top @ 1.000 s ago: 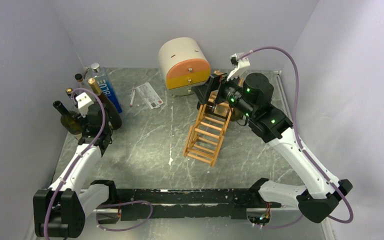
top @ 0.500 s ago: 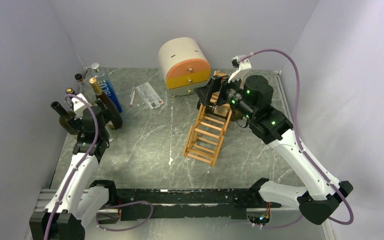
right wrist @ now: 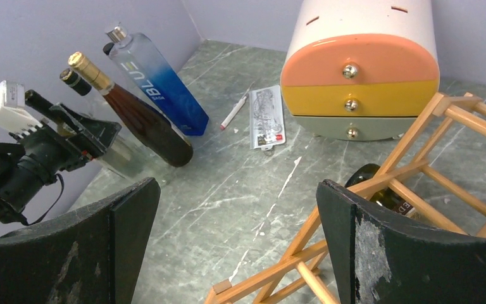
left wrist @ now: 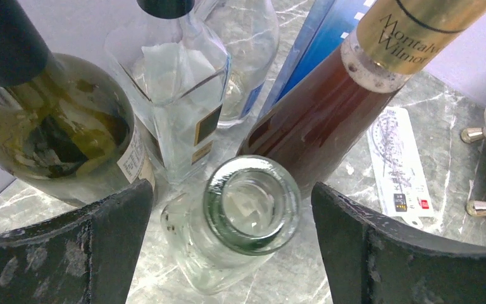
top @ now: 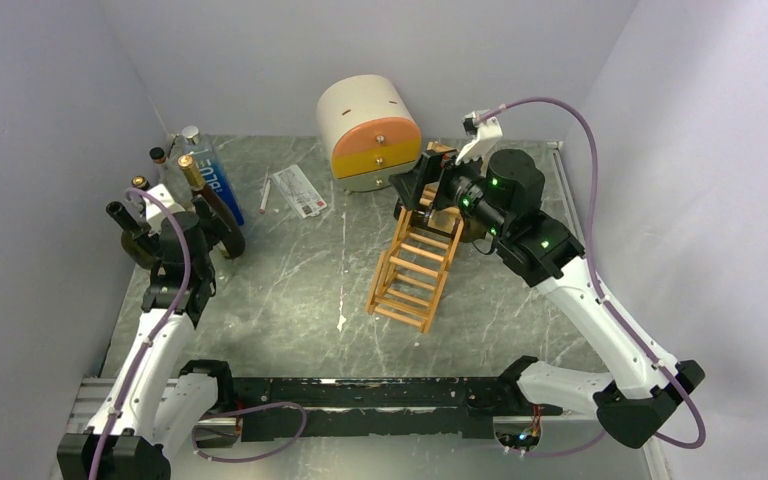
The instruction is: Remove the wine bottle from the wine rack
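Observation:
The wine rack [top: 415, 265] is a tan wooden ladder-like frame leaning in mid-table; its top end shows in the right wrist view [right wrist: 417, 171]. A dark wine bottle [right wrist: 380, 189] lies low inside it, mostly hidden by the slats. My right gripper [top: 415, 185] hovers open at the rack's far top end, and its jaws [right wrist: 240, 253] hold nothing. My left gripper [top: 150, 228] is far left over a cluster of bottles. It stands open [left wrist: 234, 253] on both sides of a clear glass bottle's mouth [left wrist: 252, 206], without touching it.
A round cream-and-orange drawer box [top: 370, 130] stands behind the rack. At far left stand a green bottle [left wrist: 50, 126], a clear square bottle [left wrist: 177, 95], a brown gold-capped bottle [left wrist: 329, 114] and a blue one [top: 218, 180]. A card [top: 298, 190] and a pen [top: 264, 194] lie nearby.
My left gripper has moved only slightly, over the bottle cluster by the left wall. The right arm has shifted only slightly at the rack's top.

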`<state>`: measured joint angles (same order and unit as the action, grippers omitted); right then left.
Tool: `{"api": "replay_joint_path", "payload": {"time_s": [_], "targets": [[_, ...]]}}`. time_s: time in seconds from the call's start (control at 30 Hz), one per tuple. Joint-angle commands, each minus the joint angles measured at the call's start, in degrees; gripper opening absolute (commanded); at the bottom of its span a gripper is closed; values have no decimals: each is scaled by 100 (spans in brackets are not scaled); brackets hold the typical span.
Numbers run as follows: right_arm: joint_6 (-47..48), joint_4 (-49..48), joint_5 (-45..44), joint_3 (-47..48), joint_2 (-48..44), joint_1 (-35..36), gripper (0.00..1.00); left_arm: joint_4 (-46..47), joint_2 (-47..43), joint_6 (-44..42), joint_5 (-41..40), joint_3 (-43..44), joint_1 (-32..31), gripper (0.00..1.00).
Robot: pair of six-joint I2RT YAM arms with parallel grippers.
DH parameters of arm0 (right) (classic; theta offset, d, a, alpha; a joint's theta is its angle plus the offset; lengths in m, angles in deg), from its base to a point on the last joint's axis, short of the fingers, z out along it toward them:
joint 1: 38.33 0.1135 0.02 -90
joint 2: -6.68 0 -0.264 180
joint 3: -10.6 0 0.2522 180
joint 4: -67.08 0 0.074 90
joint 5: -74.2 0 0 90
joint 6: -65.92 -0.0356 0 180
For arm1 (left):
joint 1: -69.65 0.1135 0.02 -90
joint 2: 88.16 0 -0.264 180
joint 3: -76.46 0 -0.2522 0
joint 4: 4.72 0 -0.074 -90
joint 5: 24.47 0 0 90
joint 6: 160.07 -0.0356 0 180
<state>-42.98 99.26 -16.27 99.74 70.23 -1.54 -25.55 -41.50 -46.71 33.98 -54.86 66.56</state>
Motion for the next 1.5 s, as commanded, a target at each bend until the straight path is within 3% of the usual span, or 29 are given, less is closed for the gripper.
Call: {"api": "replay_joint_path", "payload": {"time_s": [0.0, 0.47, 0.57, 0.67, 0.8, 0.9, 1.1, 1.47], "targets": [[150, 98, -128, 4, -8, -64, 100, -289, -145, 114, 227, 276, -16, 99], [735, 916, -1283, -22, -90, -228, 100, -1963, -1450, 36, 1488, 1741, -16, 100], [804, 1044, -1568, -118, -165, -470, 100, -1427, -1550, -535, 2684, 1880, -16, 99], [696, 1011, -1506, -318, -254, -1177, 100, -822, -1261, -858, 4095, 2064, -16, 97], [-67, 1024, -1352, -595, -221, -2278, 100, -543, -217, -861, 5592, 2442, -29, 96], [-651, 897, -884, -962, -173, -3177, 100, -290, 432, -639, 6256, 2572, -243, 97], [-1945, 301, 189, -1745, 51, -4425, 100, -13, 874, -987, 5827, 2291, -1776, 98], [-4792, -837, 452, -3236, 579, -4550, 100, 930, 1236, -119, 5451, 1258, -3390, 95]]}}
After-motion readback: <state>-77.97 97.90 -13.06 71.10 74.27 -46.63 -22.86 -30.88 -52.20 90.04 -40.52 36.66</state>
